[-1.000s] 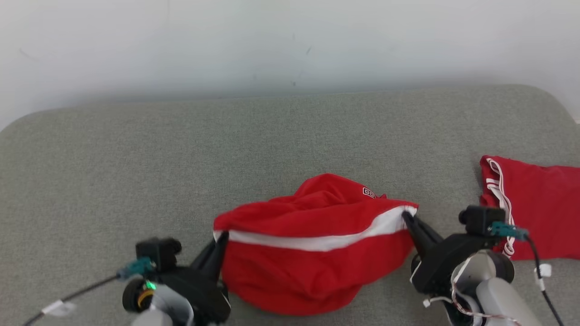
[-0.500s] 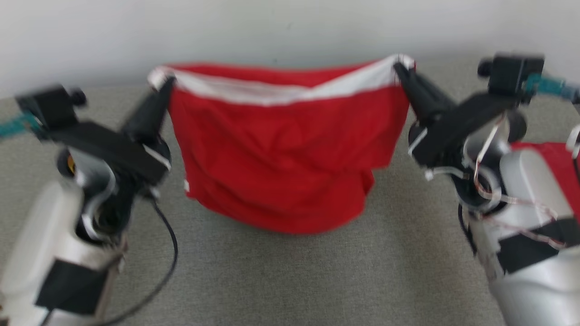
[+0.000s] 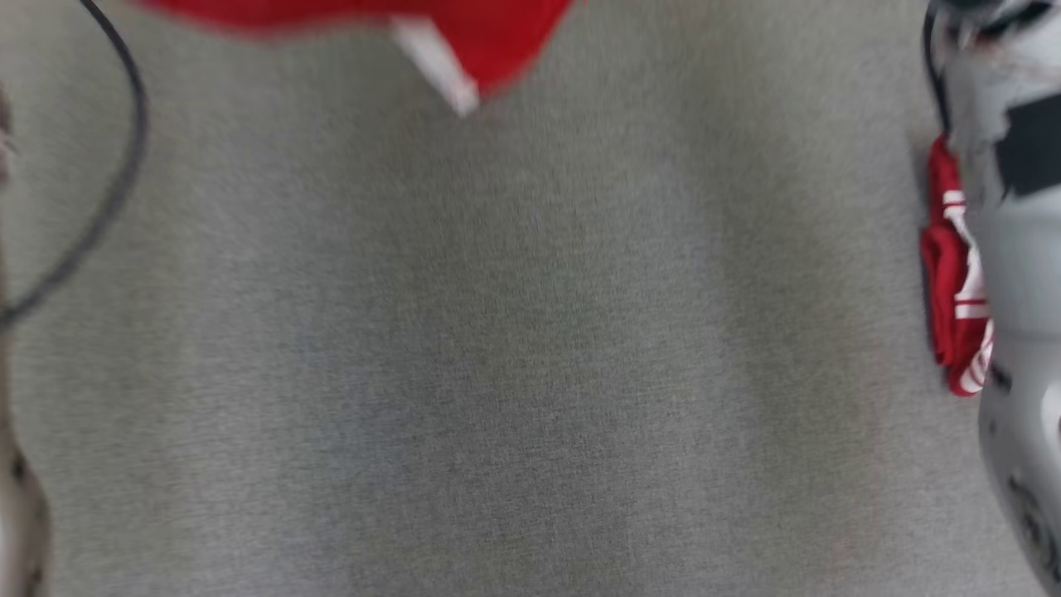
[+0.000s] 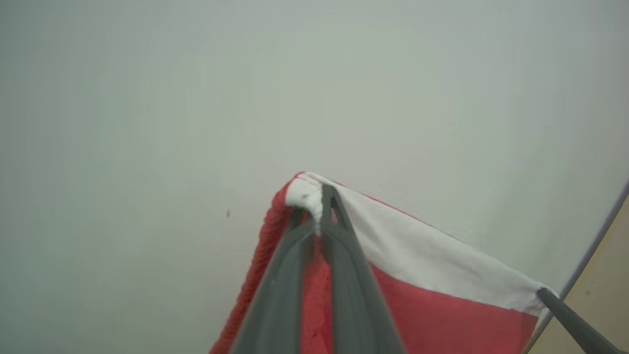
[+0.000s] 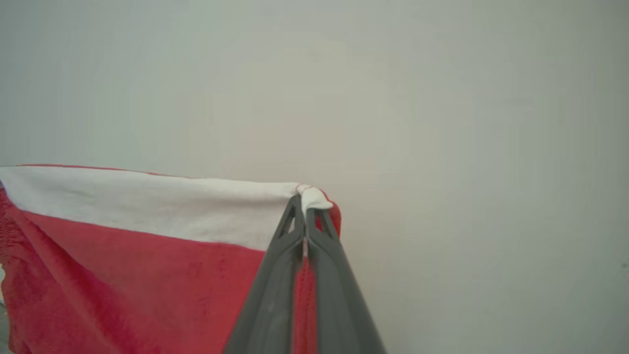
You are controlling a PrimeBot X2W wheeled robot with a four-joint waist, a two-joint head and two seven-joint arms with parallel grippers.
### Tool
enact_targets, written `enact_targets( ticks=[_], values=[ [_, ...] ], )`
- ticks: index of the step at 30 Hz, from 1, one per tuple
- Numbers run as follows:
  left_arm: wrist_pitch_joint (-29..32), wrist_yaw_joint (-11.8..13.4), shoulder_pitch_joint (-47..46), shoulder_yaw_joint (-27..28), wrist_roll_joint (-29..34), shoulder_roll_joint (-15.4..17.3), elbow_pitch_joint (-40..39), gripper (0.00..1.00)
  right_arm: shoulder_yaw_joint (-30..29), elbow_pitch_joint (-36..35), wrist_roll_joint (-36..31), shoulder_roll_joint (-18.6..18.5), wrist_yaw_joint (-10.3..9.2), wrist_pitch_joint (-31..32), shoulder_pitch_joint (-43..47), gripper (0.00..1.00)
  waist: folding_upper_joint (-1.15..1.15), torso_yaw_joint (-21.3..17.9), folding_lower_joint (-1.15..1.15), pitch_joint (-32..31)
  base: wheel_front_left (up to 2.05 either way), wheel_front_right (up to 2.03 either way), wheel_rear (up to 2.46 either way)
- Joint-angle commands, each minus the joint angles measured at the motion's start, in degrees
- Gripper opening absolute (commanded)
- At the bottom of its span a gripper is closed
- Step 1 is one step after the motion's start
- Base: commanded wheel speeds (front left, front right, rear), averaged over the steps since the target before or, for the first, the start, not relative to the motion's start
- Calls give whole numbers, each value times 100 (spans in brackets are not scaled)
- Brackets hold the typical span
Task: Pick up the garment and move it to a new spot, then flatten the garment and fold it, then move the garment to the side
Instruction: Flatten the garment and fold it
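Note:
The garment is red with a white band along its top edge. My left gripper (image 4: 317, 204) is shut on one corner of that band (image 4: 432, 255), and my right gripper (image 5: 307, 209) is shut on the other corner, the band (image 5: 147, 201) stretched between them against a pale wall. The right gripper's finger tip (image 4: 565, 314) shows at the far corner in the left wrist view. In the blurred head view the garment's lower hem (image 3: 464, 33) hangs at the top edge, above the grey cushion (image 3: 514, 348).
A second red garment with white stripes (image 3: 953, 274) lies at the cushion's right side, partly behind my pale right forearm (image 3: 1011, 249). A black cable (image 3: 108, 191) loops at the left. The grey cushion spreads wide below the hanging garment.
Both grippers have lifted the garment off the cushion and high up, out of the head view's top. The head view has shifted downward, so it is blurred.

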Motion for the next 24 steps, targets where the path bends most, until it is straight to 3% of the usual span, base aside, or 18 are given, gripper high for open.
enact_targets(
  ticks=[1, 7, 11, 17, 24],
  values=[
    [-183, 1, -282, 82, 95, 86, 94, 0, -65, 111, -124, 52, -15, -257, -300, 0, -1, -198, -2, 856, 0, 0, 0],
    [-954, -59, -1088, 337, 268, 49, 316, 0, -628, 632, -726, 129, -17, -1369, -1298, 0, -1, -265, -2, 1194, 0, 0, 0],
    [-1190, -213, -1095, 318, 102, -64, 406, 0, -755, 1047, -1007, 174, -18, -1708, -1496, 0, -1, -222, -2, 1354, 0, 0, 0],
    [-1357, -371, -219, -138, -62, -99, 555, 0, -223, 1461, -794, 125, -16, -1749, -821, 0, -1, -90, -2, 1322, 0, 0, 0],
    [-1585, -370, 1203, -993, -557, 210, -133, 0, 468, 838, -31, -401, -16, -1626, 395, 0, -1, 14, -2, 758, 0, 0, 0]
  ],
)
